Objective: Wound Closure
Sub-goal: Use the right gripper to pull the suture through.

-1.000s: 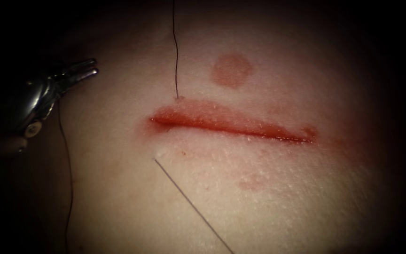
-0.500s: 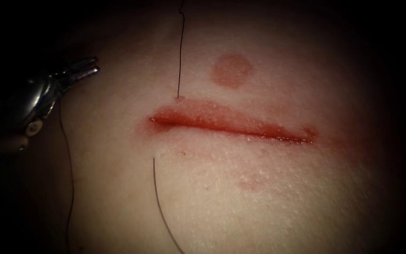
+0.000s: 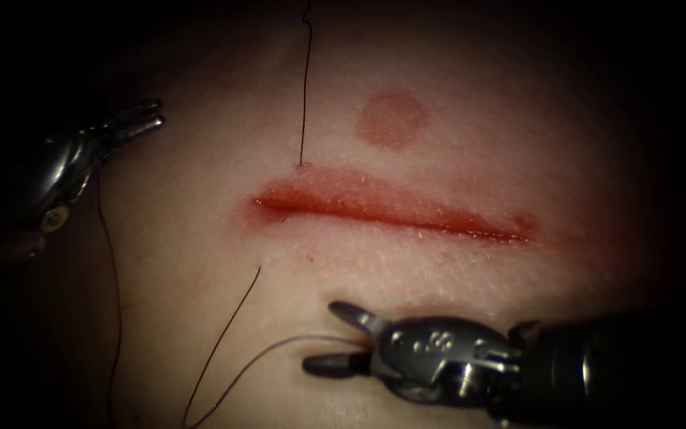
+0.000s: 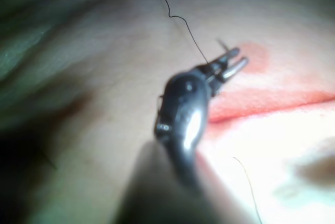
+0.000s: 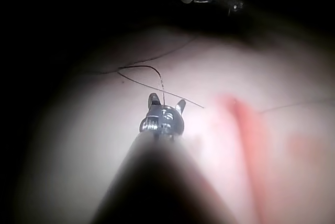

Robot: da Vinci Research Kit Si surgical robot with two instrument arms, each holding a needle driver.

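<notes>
Endoscope: my right hand is lying below the cut, jaws spread, thread running between them, ungripped. My left hand is hovering left of the cut, jaws nearly together, gripping nothing that I can see. Thread is leaving the tissue above and below the cut's left end.

Left wrist: my left hand is hanging left of the cut.

Right wrist: my right hand is gaping, thread between its jaws.
</notes>
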